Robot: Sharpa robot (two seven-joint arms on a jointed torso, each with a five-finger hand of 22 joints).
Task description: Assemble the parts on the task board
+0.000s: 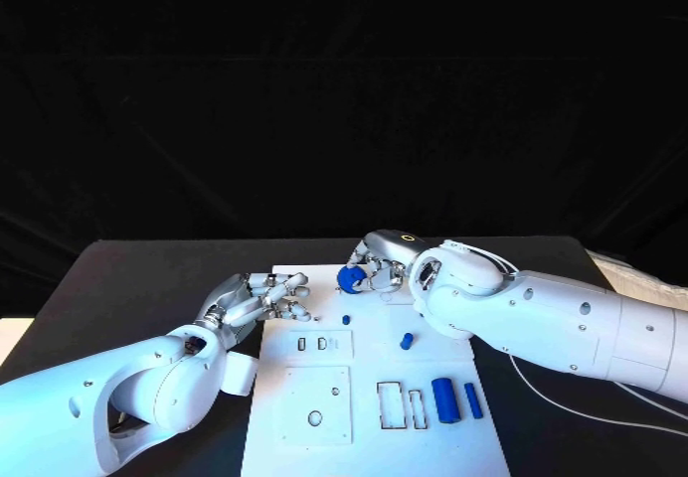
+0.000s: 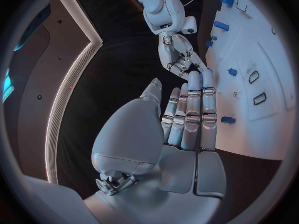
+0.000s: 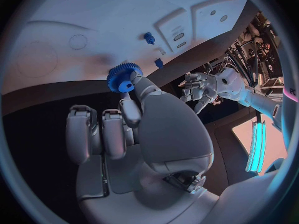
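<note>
Right hand pinching blue gear, left hand outstretched flat

Black table under white task board

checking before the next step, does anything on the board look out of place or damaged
Nothing stands out. The right hand holds a blue gear over the far end of the task board. The left hand hovers at the board's left edge. Loose blue parts sit on the board, undamaged.

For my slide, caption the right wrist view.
Right hand pinches a blue gear above the white task board.
</note>
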